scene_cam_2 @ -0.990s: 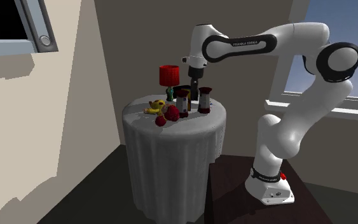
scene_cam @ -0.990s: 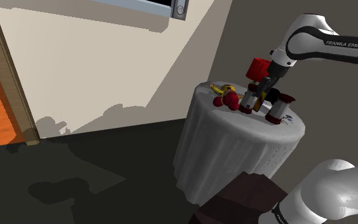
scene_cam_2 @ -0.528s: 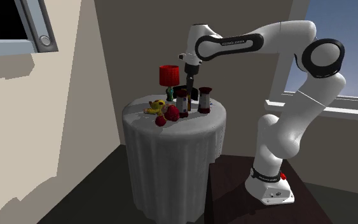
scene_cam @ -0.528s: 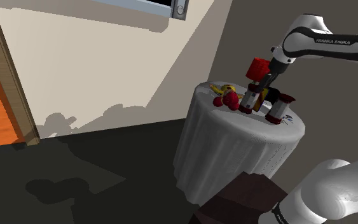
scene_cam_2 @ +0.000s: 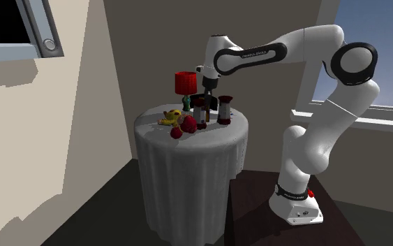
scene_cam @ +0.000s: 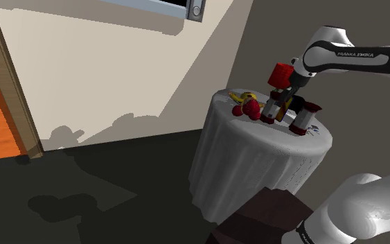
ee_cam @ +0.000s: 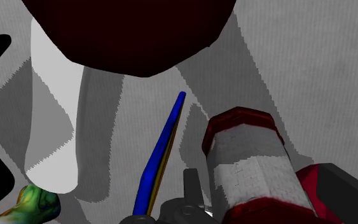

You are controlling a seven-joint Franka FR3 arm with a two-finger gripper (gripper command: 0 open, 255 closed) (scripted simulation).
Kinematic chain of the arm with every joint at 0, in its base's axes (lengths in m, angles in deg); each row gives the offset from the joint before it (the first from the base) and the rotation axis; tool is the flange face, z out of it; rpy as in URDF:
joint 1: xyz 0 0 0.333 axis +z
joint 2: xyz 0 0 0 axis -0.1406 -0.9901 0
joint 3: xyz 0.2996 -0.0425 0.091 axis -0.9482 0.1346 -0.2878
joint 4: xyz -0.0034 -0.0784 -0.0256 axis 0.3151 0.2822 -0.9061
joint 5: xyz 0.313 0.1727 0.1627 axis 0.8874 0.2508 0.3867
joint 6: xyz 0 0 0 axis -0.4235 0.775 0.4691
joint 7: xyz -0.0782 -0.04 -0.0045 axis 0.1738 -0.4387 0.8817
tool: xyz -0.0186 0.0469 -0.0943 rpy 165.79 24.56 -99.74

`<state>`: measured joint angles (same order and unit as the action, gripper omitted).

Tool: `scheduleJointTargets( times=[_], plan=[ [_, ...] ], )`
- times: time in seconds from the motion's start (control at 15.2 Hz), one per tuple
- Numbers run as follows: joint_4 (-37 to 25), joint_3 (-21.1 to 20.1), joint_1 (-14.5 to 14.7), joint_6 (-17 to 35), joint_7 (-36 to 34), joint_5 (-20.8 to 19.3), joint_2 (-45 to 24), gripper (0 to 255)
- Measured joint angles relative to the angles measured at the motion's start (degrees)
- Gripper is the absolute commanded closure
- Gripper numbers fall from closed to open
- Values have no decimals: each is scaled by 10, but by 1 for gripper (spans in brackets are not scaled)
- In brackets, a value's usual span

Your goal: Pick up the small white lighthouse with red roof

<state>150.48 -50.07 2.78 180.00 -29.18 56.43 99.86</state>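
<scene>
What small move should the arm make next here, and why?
Probably lower a little while centring over the lighthouse. The gripper hangs close beside and just above its dark red roof, and the lighthouse stands on the clothed table, seemingly not gripped.

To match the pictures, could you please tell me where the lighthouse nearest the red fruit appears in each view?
Shoulder view: the lighthouse stands mid-table, just right of the red fruit.
Second exterior view: right of the fruit, beside the red lamp.
Wrist view: a red-topped, white-banded tower beside a blue strip; whether it is that lighthouse, I cannot tell.
Shared landmark: the grey tablecloth.
</scene>
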Motion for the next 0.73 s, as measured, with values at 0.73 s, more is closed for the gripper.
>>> scheduleJointTargets(
  times=[0.73],
  plan=[
    [-7,-1,0,-7,1,1,0,255]
  ],
)
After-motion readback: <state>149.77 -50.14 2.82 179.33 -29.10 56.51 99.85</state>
